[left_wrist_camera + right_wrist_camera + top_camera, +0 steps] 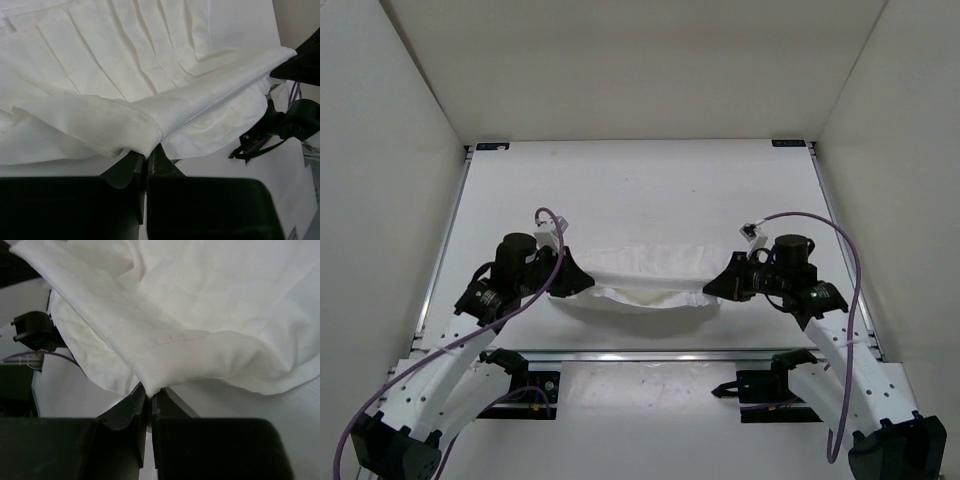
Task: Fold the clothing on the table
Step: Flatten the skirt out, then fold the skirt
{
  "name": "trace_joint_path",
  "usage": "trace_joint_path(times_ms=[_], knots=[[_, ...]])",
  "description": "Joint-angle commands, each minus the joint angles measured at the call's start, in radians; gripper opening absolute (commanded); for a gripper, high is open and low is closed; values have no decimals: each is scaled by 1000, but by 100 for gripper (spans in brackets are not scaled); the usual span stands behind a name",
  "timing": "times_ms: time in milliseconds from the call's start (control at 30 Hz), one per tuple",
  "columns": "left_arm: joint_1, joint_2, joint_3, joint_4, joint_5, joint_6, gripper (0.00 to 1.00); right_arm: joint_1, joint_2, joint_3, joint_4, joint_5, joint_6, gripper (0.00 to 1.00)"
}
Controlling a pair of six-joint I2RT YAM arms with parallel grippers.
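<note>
The clothing [642,272] lay as a narrow band across the middle of the worktop [640,185], strung between the two arms. The left fingers [134,169] were pressed together on one hemmed corner, and the right fingers [131,409] pinched the opposite corner the same way. The near edge bowed toward the rail [640,353], possibly lifted off the surface. Purple cables [548,214] looped beside each wrist. The cloth was thin, white and creased in parallel pleats, with a twill-textured hem.

Plain white back wall [640,60]; white left wall [380,200], white right wall [905,200]; soft even light, faint shadows.
</note>
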Motion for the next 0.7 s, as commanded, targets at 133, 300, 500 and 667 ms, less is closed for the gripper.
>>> trace_joint_path(times_ms=[133, 300, 500, 667], knots=[[102, 87, -86, 70, -89, -73, 0, -167, 131, -25, 83, 4, -5, 0], [105, 147, -88, 107, -86, -74, 0, -117, 298, 70, 148, 19, -22, 0], [191, 435, 154, 144, -102, 9, 0, -178, 538, 322, 211, -19, -65, 0], [217, 836, 780, 5, -83, 101, 0, -225, 743, 803, 27, 50, -192, 0]])
